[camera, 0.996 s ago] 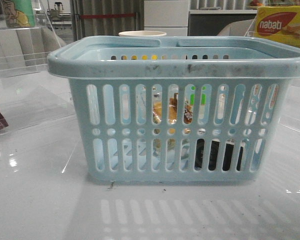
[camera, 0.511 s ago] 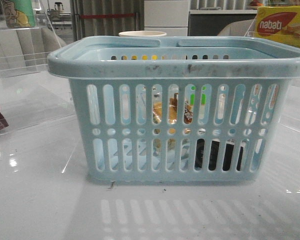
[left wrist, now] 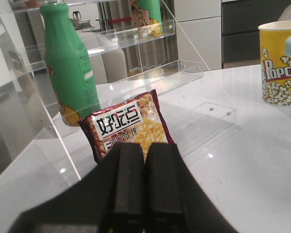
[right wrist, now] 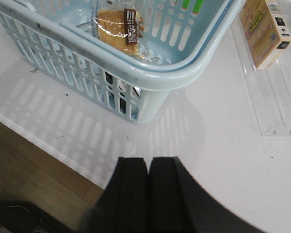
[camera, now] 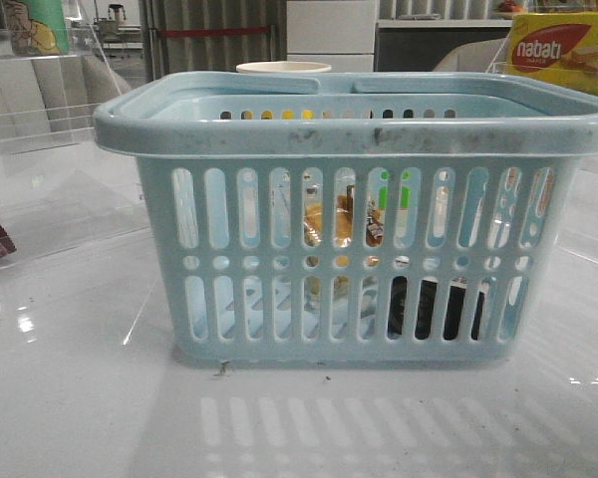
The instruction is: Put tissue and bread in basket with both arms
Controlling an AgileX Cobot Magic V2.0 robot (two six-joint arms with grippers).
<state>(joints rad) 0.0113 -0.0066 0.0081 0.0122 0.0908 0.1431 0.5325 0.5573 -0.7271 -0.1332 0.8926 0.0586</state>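
Observation:
The light-blue slotted basket (camera: 354,124) fills the middle of the front view and its near corner shows in the right wrist view (right wrist: 184,63). Inside it, the wrapped golden-brown bread (right wrist: 121,30) lies on the floor; through the slots it shows as a brown patch (camera: 341,224). The black tissue (camera: 434,307) sits low behind the front slots, right of centre. My left gripper (left wrist: 144,150) is shut and empty, in front of a maroon snack packet. My right gripper (right wrist: 149,162) is shut and empty over the table edge, outside the basket. Neither arm shows in the front view.
A maroon snack packet (left wrist: 128,124), a green bottle (left wrist: 70,63) and clear acrylic shelves (left wrist: 150,36) stand on the left. A popcorn cup (left wrist: 280,60) is behind the basket. A yellow nabati box (camera: 563,50) sits back right, another carton (right wrist: 264,31) by a clear tray.

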